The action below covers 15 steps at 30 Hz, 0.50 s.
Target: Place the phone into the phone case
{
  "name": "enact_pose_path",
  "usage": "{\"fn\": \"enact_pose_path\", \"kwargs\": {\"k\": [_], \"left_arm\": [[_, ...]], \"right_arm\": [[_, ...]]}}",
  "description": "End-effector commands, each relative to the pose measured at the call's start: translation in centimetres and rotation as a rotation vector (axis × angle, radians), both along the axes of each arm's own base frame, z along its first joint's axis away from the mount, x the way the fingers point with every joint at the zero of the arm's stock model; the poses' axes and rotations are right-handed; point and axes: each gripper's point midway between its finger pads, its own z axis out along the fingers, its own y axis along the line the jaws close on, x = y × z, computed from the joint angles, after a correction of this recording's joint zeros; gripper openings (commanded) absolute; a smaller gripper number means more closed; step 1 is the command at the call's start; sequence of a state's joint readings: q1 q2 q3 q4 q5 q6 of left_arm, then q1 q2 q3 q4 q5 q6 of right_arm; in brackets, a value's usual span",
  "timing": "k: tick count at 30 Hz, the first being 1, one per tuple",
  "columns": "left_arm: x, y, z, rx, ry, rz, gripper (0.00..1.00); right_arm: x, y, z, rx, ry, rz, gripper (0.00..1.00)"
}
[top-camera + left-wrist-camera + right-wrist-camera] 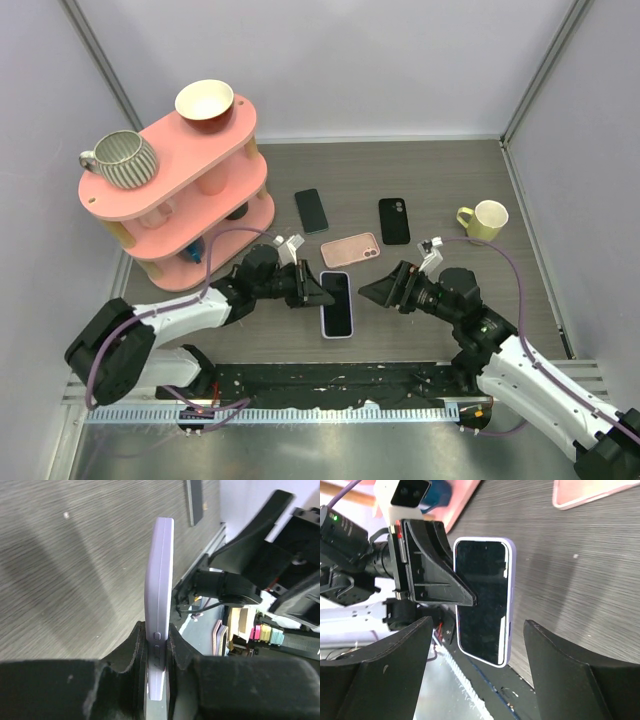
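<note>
A phone with a black screen sits in a lilac case (337, 304), at the near middle of the table. My left gripper (318, 290) is shut on its left long edge, pinching front and back. In the left wrist view the lilac case (159, 590) shows edge-on between my fingers (131, 647). In the right wrist view the phone (482, 595) faces the camera, with a thin white strip along one screen edge. My right gripper (372, 292) is open and empty just right of the phone, its fingers (395, 675) spread wide in front of it.
A pink case (350, 249) lies just behind the phone and also shows in the right wrist view (590, 492). A black phone (311, 210) and a black case (394, 220) lie farther back. A yellow mug (484, 220) stands at the right. A pink shelf (180, 190) stands at the left.
</note>
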State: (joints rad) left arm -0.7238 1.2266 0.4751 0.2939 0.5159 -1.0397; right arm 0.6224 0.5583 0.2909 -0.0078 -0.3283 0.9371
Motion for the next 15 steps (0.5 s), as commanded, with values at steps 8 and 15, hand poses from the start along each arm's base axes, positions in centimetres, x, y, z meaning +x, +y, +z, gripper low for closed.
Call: {"fn": "enact_pose_path", "kwargs": {"k": [8,15], "left_arm": [[2.0,-3.4,-2.0,-0.077,0.128,-0.027,0.00],[2.3,-2.3,-7.0,0.095,0.195,0.016,0.01]], "right_arm": [[1.6,-2.6,-0.9,-0.151,0.010,-0.147,0.79],[1.6,-3.0,-0.9,-0.180,-0.001,-0.155,0.79]]}}
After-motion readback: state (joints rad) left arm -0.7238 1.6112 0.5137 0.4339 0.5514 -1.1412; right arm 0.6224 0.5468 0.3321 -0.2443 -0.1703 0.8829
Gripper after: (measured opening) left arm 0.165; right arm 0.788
